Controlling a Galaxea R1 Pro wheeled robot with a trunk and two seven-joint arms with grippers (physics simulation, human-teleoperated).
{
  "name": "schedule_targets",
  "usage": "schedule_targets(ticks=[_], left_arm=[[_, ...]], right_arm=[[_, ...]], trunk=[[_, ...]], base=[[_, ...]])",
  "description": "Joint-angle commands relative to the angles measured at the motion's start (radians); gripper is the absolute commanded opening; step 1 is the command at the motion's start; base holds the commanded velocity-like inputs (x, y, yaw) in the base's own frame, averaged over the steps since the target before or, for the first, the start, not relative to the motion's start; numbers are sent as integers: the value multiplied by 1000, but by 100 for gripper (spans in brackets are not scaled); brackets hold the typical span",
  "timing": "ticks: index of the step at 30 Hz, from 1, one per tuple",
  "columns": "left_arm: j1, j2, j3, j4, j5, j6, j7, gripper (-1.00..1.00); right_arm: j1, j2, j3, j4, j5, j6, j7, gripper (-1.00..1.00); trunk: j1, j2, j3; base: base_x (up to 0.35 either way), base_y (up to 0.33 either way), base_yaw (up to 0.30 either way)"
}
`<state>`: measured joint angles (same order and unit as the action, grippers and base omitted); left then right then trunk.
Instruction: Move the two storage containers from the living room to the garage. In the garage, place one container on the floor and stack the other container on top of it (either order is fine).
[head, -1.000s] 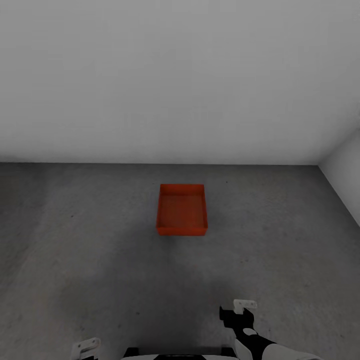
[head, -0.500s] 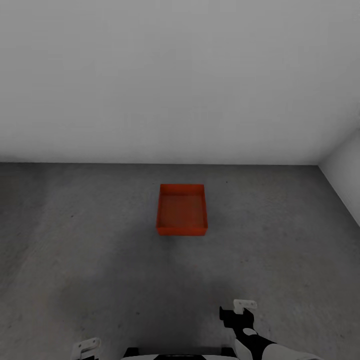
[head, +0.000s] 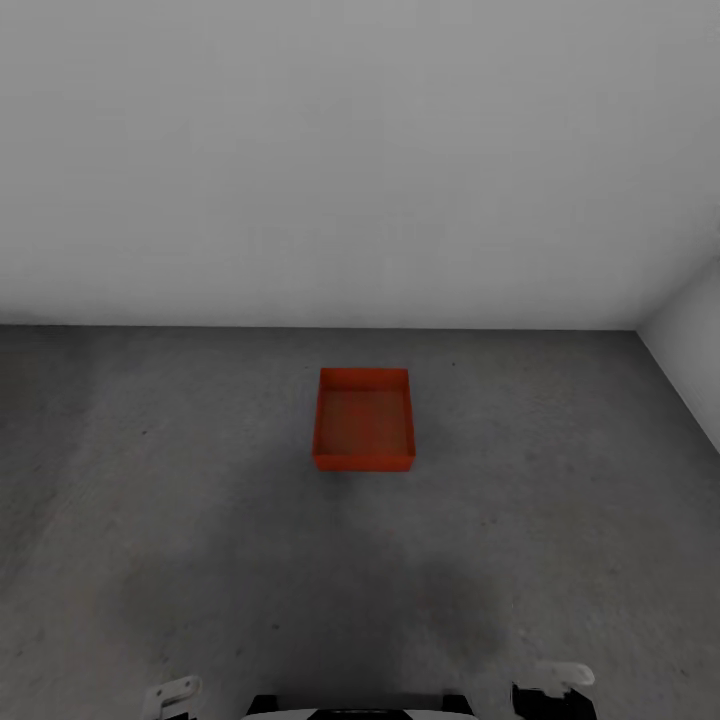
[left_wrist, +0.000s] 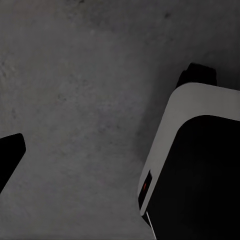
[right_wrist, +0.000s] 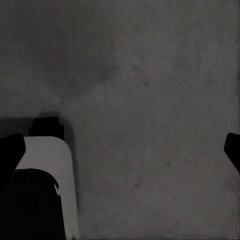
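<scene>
A: Bare room: dark grey concrete floor (head: 180, 520) under a plain pale wall (head: 360, 150), so this looks like the garage. One orange-red box (head: 363, 418) sits flat on the concrete, a little below the middle of the head view.

B: Only the one box?

A: One box visible. I'd judge half the job is left: the other must come and go on top.

B: Which way does it lie from the arms?

A: Straight ahead, well apart from both. Its outline is close to square, perhaps slightly longer running away from the camera, and its sides run roughly square to the far wall. The right gripper (head: 553, 690) shows at the lower right edge, the left gripper (head: 172, 695) at the lower left edge. The box is about midway between them, marginally nearer the right.

B: And the grippers themselves?

A: In the right wrist view one dark finger (right_wrist: 11, 150) sits at each side with bare concrete between, so it is spread wide and holds nothing. The left wrist view shows one fingertip (left_wrist: 9, 156) at the frame edge over concrete; nothing is held, but I cannot tell its opening.
</scene>
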<state>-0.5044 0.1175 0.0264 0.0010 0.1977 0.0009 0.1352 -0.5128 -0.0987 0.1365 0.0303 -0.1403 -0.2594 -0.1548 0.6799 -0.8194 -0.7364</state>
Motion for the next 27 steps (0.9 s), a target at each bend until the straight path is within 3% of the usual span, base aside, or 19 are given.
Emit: schedule_targets(ticks=[1, 8, 16, 27], left_arm=[[4, 0, 2, 0, 5, 0, 1, 100], [33, 1, 2, 0, 5, -1, 1, 100], [87, 1, 1, -1, 3, -1, 1, 100], [160, 5, 0, -1, -4, -1, -3, 100]], right_arm=[[3, -7, 9, 3, -10, -3, 0, 100], [45, -20, 9, 4, -9, 3, 1, 100], [210, -12, 10, 4, -7, 2, 1, 100], [308, -2, 9, 5, -8, 4, 16, 100]], trunk=[[0, -1, -1], [0, -1, -1], [0, -1, -1], [0, -1, 2]], base=[[0, 0, 0], [0, 0, 0], [0, 0, 0], [0, 0, 0]])
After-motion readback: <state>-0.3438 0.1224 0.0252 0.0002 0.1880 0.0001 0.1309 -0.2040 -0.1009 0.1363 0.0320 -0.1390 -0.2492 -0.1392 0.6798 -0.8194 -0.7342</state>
